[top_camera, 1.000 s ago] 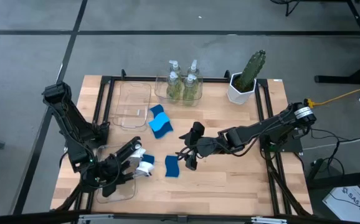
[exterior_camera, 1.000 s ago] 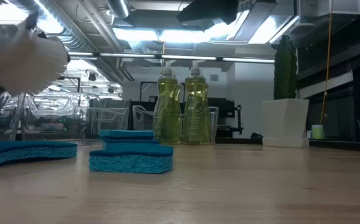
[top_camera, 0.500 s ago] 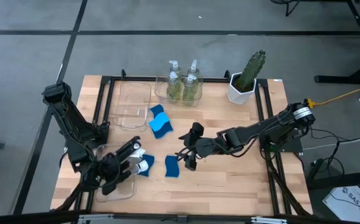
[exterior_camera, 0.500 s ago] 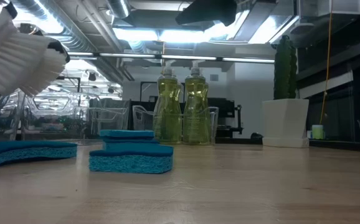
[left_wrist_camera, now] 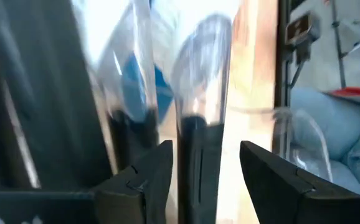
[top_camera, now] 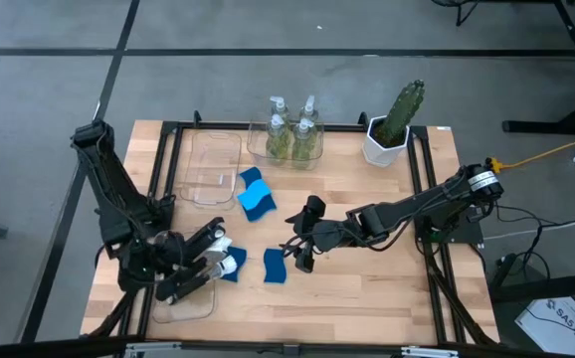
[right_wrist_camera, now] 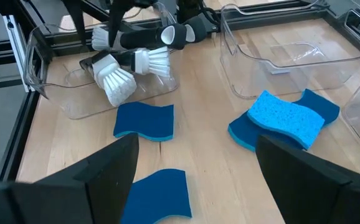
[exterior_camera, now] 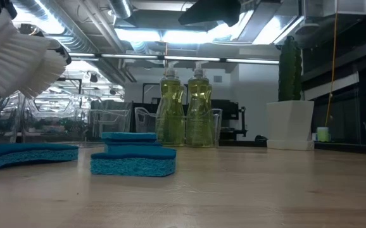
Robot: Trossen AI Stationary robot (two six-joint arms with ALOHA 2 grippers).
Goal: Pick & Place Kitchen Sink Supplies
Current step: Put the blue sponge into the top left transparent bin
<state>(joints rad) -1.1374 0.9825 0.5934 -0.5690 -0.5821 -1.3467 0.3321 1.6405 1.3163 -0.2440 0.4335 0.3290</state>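
White-headed dish brushes (right_wrist_camera: 130,65) in near clear bin (right_wrist_camera: 74,109), left gripper (top_camera: 196,267) over that bin — fingers apart around a brush handle, right gripper (top_camera: 297,249) beside it — fingers wide, empty.

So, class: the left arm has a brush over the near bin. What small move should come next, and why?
Probably draw the left gripper back off the brush. Its fingers stand apart either side of the black handle, and in the right wrist view the white brush heads already lie in the clear bin. The right gripper, open, waits over a sponge.
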